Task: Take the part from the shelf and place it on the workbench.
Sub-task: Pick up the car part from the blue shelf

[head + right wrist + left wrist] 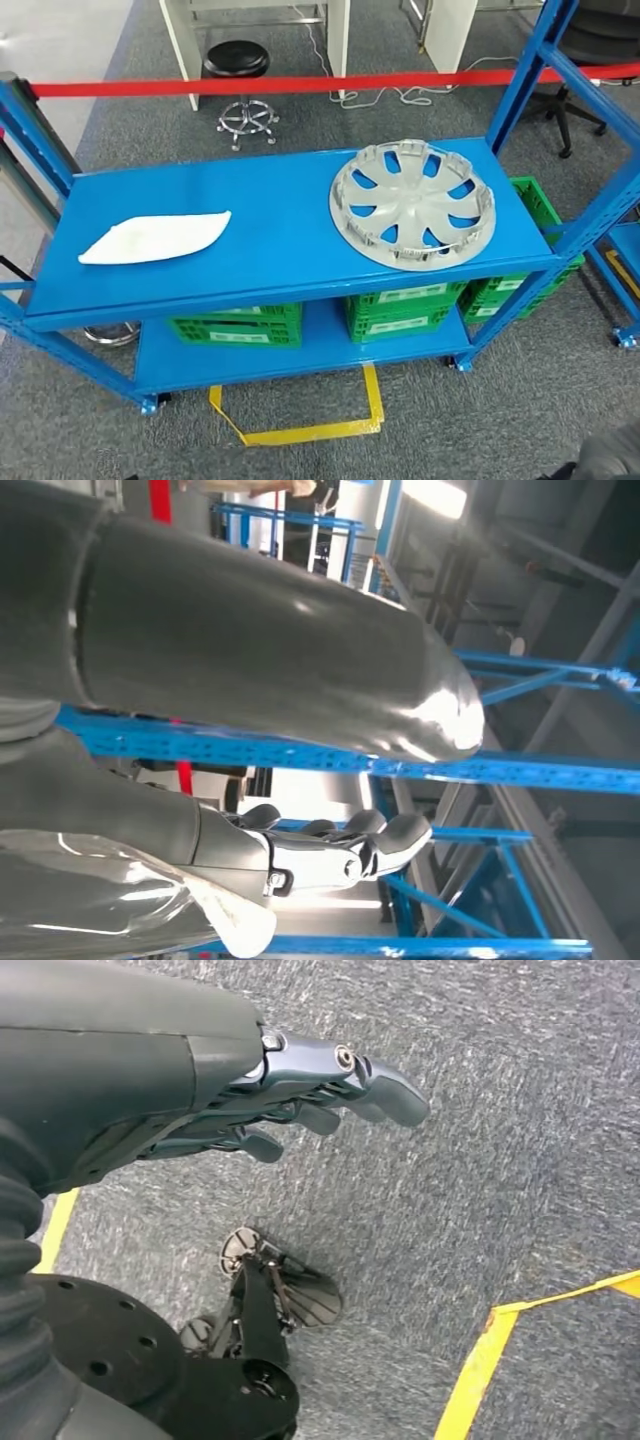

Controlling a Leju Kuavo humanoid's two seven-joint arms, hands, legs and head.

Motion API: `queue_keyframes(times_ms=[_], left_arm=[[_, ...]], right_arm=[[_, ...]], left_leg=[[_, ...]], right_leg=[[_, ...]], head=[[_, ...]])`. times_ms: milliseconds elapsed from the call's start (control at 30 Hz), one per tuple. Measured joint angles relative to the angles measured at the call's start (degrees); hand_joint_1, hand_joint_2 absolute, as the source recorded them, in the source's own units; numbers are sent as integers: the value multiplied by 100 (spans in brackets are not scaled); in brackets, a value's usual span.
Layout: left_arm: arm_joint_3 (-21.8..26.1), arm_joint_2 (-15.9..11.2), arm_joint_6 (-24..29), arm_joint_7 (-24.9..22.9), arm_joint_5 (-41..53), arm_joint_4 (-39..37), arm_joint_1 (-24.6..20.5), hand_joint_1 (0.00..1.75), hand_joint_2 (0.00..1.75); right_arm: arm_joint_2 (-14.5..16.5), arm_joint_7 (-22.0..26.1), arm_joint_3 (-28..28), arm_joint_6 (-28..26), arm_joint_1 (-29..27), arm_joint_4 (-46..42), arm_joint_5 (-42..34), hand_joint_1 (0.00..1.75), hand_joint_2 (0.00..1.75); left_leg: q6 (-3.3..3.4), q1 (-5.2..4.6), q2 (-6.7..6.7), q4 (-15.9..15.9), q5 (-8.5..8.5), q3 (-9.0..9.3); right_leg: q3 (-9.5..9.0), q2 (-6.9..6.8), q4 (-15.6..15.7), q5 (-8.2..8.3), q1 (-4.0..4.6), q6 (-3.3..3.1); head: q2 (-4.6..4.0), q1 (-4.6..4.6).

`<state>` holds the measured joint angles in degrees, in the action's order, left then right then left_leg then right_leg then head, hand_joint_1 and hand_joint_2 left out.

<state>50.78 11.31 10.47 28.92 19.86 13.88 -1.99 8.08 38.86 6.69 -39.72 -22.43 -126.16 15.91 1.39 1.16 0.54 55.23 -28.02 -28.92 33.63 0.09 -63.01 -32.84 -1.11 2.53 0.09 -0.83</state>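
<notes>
Yellow floor tape [302, 425] fronts the blue shelf [287, 215]; hubcap [413, 203] lies near its front edge. Left hand [302, 1100] and right hand [332, 850] hang with fingers extended, holding nothing. Crate labels are unreadable.

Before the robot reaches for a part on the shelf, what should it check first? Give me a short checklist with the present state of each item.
1. Wheel cover lies flat on the top shelf: ok.
2. White panel lies apart from the wheel cover: ok.
3. Left hand holds nothing, fingers extended: ok.
4. Right hand holds nothing: ok.
5. Nothing lies on the wheel cover: ok.
6. Workbench ready: cannot tell.
</notes>
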Motion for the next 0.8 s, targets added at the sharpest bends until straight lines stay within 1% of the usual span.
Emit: queue_keyframes(times_ms=[33, 67, 100, 133, 167, 200, 233, 267, 300, 367, 400, 433, 467, 500, 533, 567, 600, 633, 667, 733, 767, 800], left_arm=[[5, 7, -13, 16, 10, 0, -2, 0, 175], [13, 13, -22, 28, 19, 0, 0, 0, 175], [23, 21, -25, 35, 28, 0, 1, 0, 175], [38, 28, -20, 41, 37, 0, 0, 0, 175], [53, 34, 0, 44, 49, 0, -1, 0, 175], [67, 38, 40, 42, 72, 0, -1, 0, 175], [78, 35, 92, 38, 100, 0, -1, 0, 175], [85, 30, 145, 31, 131, 0, -1, 0, 175], [88, 24, 189, 24, 157, 0, -1, 0, 175], [90, 16, 228, 20, 178, 0, -3, 0, 175], [91, 15, 235, 19, 179, 0, -5, 0, 175], [91, 14, 240, 19, 182, 0, -8, 0, 175], [92, 14, 243, 19, 184, 0, -12, 0, 175], [92, 14, 244, 19, 186, 0, -14, 0, 175], [94, 14, 246, 16, 184, 0, -14, 0, 131], [97, 12, 249, 9, 178, 0, -9, 0, 87], [103, 9, 251, -2, 163, 0, -1, 0, 44], [113, 6, 255, -16, 144, 0, 7, 0, 0], [129, 2, 261, -33, 123, 0, 12, 0, 0], [182, -9, 278, -64, 87, 0, 12, 0, 0], [209, -13, 291, -78, 78, 0, 9, 0, 0], [230, -16, 305, -93, 75, 0, 5, 0, 0]], right_arm=[[-1, 0, -1, -2, -4, -1, 29, 0, 0], [-4, 0, -2, -2, -11, 2, 67, 0, 0], [-9, 0, -1, -3, -17, 5, 111, 0, 0], [-17, 0, 2, -3, -20, 9, 160, 0, 0], [-27, 0, 9, -3, -18, 12, 204, 0, 0], [-38, 0, 19, -3, -12, 16, 241, 0, 0], [-46, 0, 31, -3, 0, 24, 272, 0, 0], [-51, 0, 44, -3, 11, 32, 292, 0, 0], [-53, 0, 53, -3, 16, 41, 306, 0, 0], [-54, 0, 62, -3, 17, 53, 321, 0, 0], [-54, 0, 64, -3, 16, 55, 325, 0, 0], [-54, 0, 67, -3, 20, 57, 327, 0, 0], [-54, 0, 72, -3, 24, 57, 328, 0, 0], [-54, 0, 77, -3, 25, 58, 329, 0, 0], [-54, 0, 81, -3, 26, 59, 328, 0, 0], [-54, 0, 84, -3, 27, 62, 327, 0, 0], [-54, 0, 86, -3, 27, 66, 324, 0, 0], [-54, 0, 89, -3, 27, 71, 321, 0, 0], [-54, 0, 93, -3, 28, 77, 318, 0, 0], [-54, 0, 104, -3, 35, 88, 311, 0, 0], [-54, 0, 110, -3, 40, 96, 304, 0, 0], [-54, 0, 118, -3, 47, 106, 297, 0, 0]], left_leg=[[11, 3, 5, -10, 9, -4], [10, 3, 10, -9, 8, -8], [3, 5, 15, -6, 3, -5], [-11, 14, 16, 0, -6, 2], [-36, 30, 13, 16, -22, 12], [-78, 49, 10, 47, -49, 19], [-129, 53, 5, 93, -84, 13], [-180, 50, 1, 138, -112, -2], [-224, 42, -1, 174, -132, -16], [-276, 40, -1, 199, -136, -32], [-294, 50, -1, 215, -154, -34], [-308, 56, -2, 296, -219, -67], [-316, 55, -2, 480, -341, -148], [-317, 48, -3, 784, -510, -287], [-310, 38, -4, 1173, -694, -471], [-298, 30, -4, 1550, -833, -652], [-280, 21, -5, 1813, -888, -786], [-252, 9, -6, 1885, -831, -837], [-214, -8, -8, 1747, -670, -795], [-104, -61, -22, 1077, -239, -535], [-60, -83, -28, 747, -103, -406], [-39, -102, -32, 524, -46, -325]], right_leg=[[184, 1, -380, -172, -10, 21], [354, 0, -722, -287, -19, 47], [457, -2, -917, -304, -33, 71], [451, -5, -887, -203, -48, 93], [332, -11, -629, -6, -65, 115], [141, -18, -237, 190, -86, 144], [-38, -21, 128, 315, -89, 160], [-170, -17, 373, 372, -88, 137], [-229, -10, 478, 358, -80, 99], [-223, 7, 450, 332, -60, -27], [-215, 6, 443, 331, -57, -71], [-213, 3, 441, 333, -55, -111], [-214, -3, 443, 335, -54, -149], [-215, -11, 446, 335, -48, -174], [-213, -15, 445, 333, -35, -191], [-211, -17, 445, 330, -20, -206], [-214, -15, 445, 327, -4, -214], [-220, -10, 445, 324, 12, -221], [-231, -2, 444, 321, 26, -226], [-251, 10, 444, 314, 48, -229], [-249, 15, 439, 309, 62, -222], [-235, 15, 436, 310, 70, -207]], head=[[0, -13], [0, -20], [0, -21], [0, -20], [0, -21], [0, -23], [0, -42], [0, -54], [0, -59], [0, -45], [0, -35], [0, -29], [0, -21], [0, -13], [0, -7], [0, -5], [0, -4], [0, -4], [0, -4], [0, -6], [0, -6], [0, -8]])
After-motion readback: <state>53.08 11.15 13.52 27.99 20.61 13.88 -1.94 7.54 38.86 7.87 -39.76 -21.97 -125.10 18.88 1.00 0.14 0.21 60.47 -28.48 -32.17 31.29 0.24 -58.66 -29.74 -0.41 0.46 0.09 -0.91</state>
